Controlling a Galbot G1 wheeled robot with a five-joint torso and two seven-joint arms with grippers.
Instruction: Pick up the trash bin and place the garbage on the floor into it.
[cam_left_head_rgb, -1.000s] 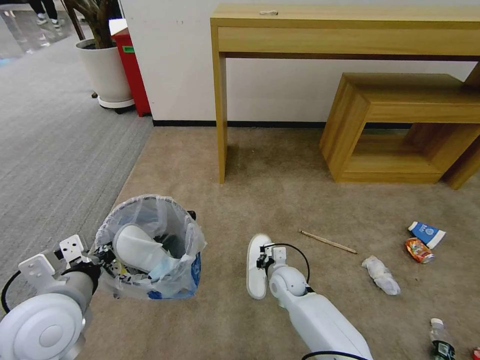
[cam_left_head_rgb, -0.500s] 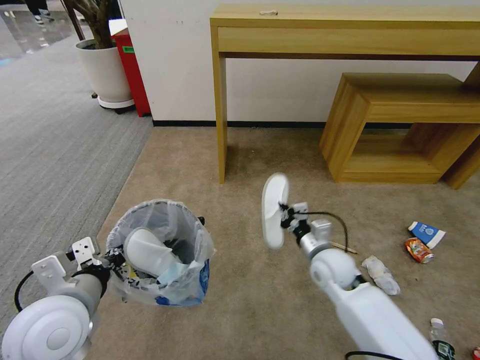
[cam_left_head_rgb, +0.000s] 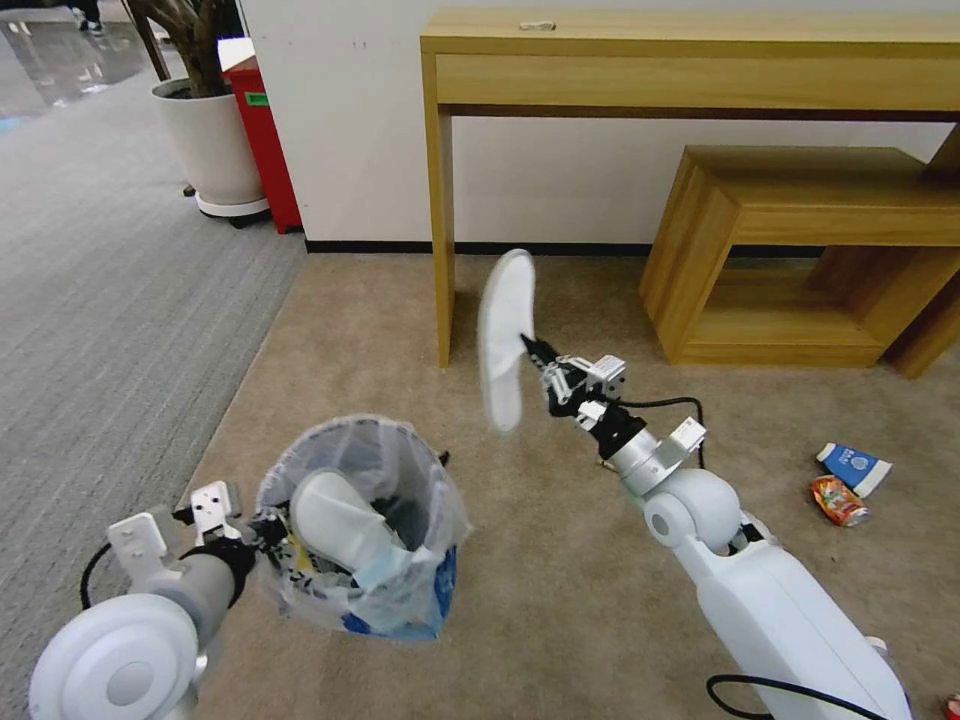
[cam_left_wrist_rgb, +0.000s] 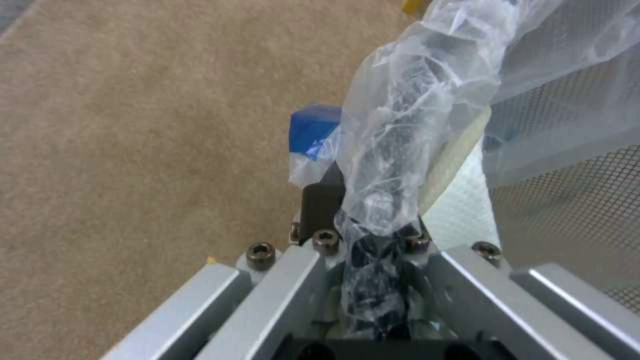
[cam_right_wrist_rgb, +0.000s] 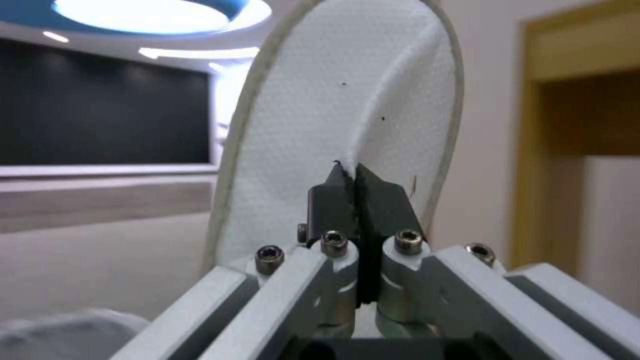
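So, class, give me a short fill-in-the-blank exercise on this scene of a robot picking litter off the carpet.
1. The right gripper is shut on a white ____.
2. The left gripper holds the bin by its plastic ____.
3. A second slipper lies inside the ____.
4. The blue-white paper cup lies on the ____.

Missing words: slipper; bag; bin; carpet

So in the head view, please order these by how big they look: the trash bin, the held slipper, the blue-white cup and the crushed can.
1. The trash bin, largest.
2. The held slipper, gripped by the right gripper.
3. The blue-white cup.
4. The crushed can, slightly smaller than the cup.

The bin is nearer the camera, so its lead may be exaggerated.
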